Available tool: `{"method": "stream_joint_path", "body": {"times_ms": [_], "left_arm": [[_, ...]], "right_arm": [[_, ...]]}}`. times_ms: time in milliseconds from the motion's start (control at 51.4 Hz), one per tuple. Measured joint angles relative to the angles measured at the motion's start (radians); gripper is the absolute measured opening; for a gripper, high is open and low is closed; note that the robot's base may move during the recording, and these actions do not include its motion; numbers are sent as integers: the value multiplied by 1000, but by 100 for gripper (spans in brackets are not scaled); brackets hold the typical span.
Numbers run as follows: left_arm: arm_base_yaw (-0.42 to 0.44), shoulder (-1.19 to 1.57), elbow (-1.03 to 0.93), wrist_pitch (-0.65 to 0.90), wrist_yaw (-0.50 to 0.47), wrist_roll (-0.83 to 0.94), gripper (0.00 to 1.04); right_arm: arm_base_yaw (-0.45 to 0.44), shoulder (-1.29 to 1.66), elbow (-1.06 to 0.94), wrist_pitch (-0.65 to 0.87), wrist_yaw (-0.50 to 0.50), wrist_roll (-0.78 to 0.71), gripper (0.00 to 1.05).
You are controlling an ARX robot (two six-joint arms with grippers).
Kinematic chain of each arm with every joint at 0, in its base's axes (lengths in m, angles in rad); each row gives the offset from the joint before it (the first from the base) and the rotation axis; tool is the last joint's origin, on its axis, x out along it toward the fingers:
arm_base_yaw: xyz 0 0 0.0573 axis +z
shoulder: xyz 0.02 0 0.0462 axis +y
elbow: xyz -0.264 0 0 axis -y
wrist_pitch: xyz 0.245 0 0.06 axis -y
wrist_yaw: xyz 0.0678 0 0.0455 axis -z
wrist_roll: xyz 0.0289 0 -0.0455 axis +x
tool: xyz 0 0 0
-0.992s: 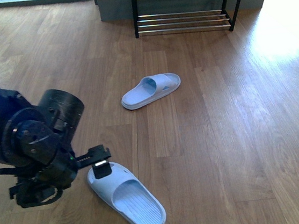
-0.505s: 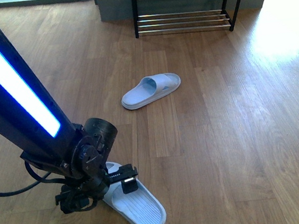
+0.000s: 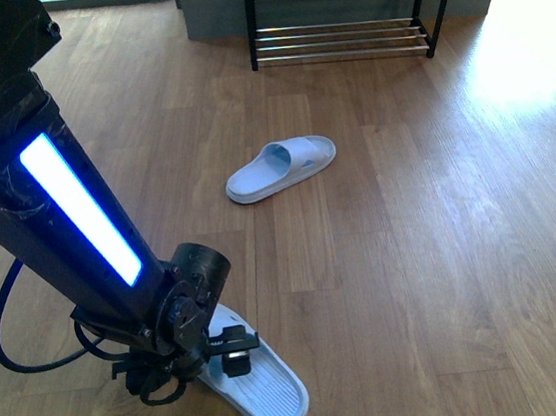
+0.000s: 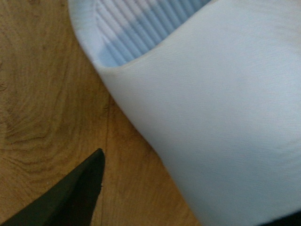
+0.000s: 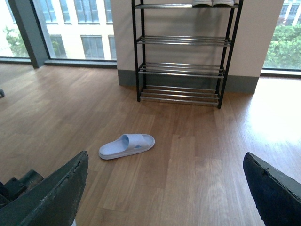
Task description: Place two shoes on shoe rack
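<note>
Near slide [image 3: 264, 390] on floor at 7 o'clock; far slide [image 3: 281, 167] toward 12, short of shoe rack [image 3: 343, 30]. Your left fingers [image 4: 70, 197] parted astride near strap [image 4: 211, 117], gripping nothing; right fingers [image 5: 51, 197] wide, empty. Foam probably light, squashy, slick: pinch strap.

The left arm [image 3: 52, 209] has swung in from the left edge. Nearly two seconds ago mostly its bunched wrist showed there. Now its long link slants from the far-left corner down to the near floor, with the lit blue strip [image 3: 83, 215] facing the camera. The left gripper [image 3: 239, 355] was at the far-left end of the near slide [image 3: 275, 399]. It has since moved along the slide to the right and nearer, and dropped lower over it. The wrist now hides the slide's far-left half, which showed before. Over the last half second the gripper came only slightly nearer, and the strip shifted right.
</note>
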Motion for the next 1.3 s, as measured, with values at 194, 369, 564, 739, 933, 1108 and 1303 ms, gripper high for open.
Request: {"method": "stream_joint_path", "body": {"times_ms": [194,369,564,739,933,1108,1303], "left_arm": [[9,16,3,4,-25,26,44],[9,-5,-38,27,-77,50,12],[12,-204,-215,74,-47,57,2],[85,-645,-489,173,-19,155,2],[261,-1171,-816,266,-76,361,2],[312,-1455,-989,309,-99,462,2],[323,-1775,-1137,216,-78,514,2]], "right_arm": [[0,0,0,0,0,0,95],[0,0,0,0,0,0,95],[0,0,0,0,0,0,95],[0,0,0,0,0,0,95],[0,0,0,0,0,0,95],[0,0,0,0,0,0,95],[0,0,0,0,0,0,95]]}}
